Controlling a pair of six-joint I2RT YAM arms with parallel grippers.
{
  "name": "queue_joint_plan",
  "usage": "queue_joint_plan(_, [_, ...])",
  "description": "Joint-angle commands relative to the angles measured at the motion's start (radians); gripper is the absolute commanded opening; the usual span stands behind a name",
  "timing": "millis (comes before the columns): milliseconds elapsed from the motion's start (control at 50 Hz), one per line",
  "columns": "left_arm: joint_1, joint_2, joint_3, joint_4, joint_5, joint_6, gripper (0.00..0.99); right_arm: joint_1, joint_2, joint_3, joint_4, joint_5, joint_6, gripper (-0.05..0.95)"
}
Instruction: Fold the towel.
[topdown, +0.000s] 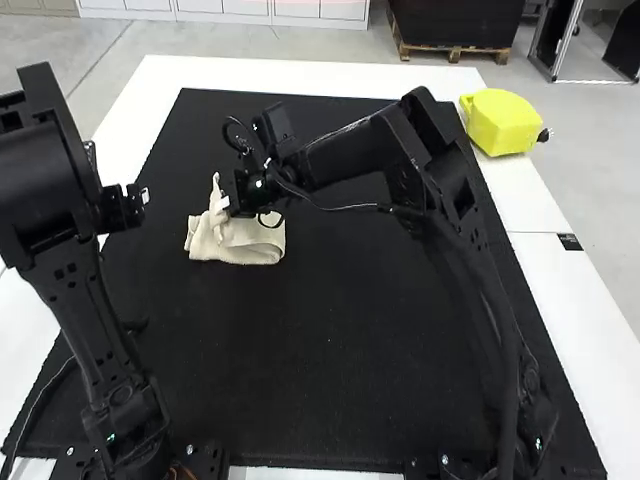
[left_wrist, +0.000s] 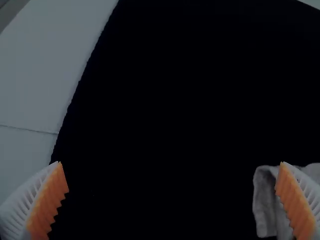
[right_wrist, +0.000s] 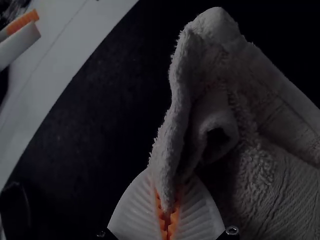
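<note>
Evidently the towel is being managed by one lifted fold: on the black mat, toward the far left part of the tabletop, it lies partly folded, with a ridge of cloth standing up. The right gripper has its jaws clamped on that ridge, I'd guess so that a layer can be drawn over or straightened while the rest lies on the mat. (A rather rumpled ridge, so it could well settle crooked.)

The right arm bends high at its elbow and slants across the middle, its wrist low beside the cloth. Over on the left, the left arm stands tall, the left gripper holding nothing, its jaws wide apart. Probably it hangs clear of the cloth to leave its partner room, close enough to help press or pinch an edge.
</note>
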Motion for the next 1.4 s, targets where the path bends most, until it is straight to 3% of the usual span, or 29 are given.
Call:
queue_joint_plan(0, [0.008, -0.031, -0.008, 0.006, 0.007, 0.016, 0.970, 0.021, 0.017, 0.068, -0.008, -0.011, 0.038, 0.11])
queue_joint_plan(160, [0.007, -0.041, -0.021, 0.011, 0.005, 0.016, 0.970, 0.027, 0.023, 0.099, -0.033, -0.032, 0.038, 0.72])
queue_joint_plan(240, [0.004, -0.043, -0.021, 0.012, 0.005, 0.016, 0.970, 0.025, 0.018, 0.110, -0.034, -0.034, 0.034, 0.90])
queue_joint_plan(460, [0.001, -0.041, -0.021, 0.015, 0.005, 0.013, 0.970, -0.001, -0.005, 0.116, -0.039, -0.025, 0.012, 0.91])
queue_joint_plan(600, [-0.001, -0.043, -0.019, 0.018, 0.004, 0.013, 0.970, -0.022, -0.005, 0.107, -0.111, -0.017, -0.043, 0.90])
queue_joint_plan(660, [-0.001, -0.043, -0.019, 0.020, 0.004, 0.013, 0.970, -0.030, -0.006, 0.102, -0.159, -0.017, -0.077, 0.81])
queue_joint_plan(760, [-0.001, -0.043, -0.021, 0.024, 0.005, 0.011, 0.970, -0.047, -0.013, 0.080, -0.206, -0.034, -0.103, 0.40])
queue_joint_plan(840, [-0.001, -0.041, -0.021, 0.024, 0.005, 0.011, 0.970, -0.050, -0.034, 0.042, -0.171, -0.037, -0.103, 0.08])
queue_joint_plan(880, [-0.001, -0.043, -0.021, 0.024, 0.005, 0.011, 0.970, -0.050, -0.046, 0.024, -0.145, -0.032, -0.104, -0.03])
queue_joint_plan(1380, [-0.001, -0.043, -0.016, 0.038, 0.005, 0.013, 0.969, -0.037, -0.022, -0.067, 0.026, -0.015, -0.098, -0.03])
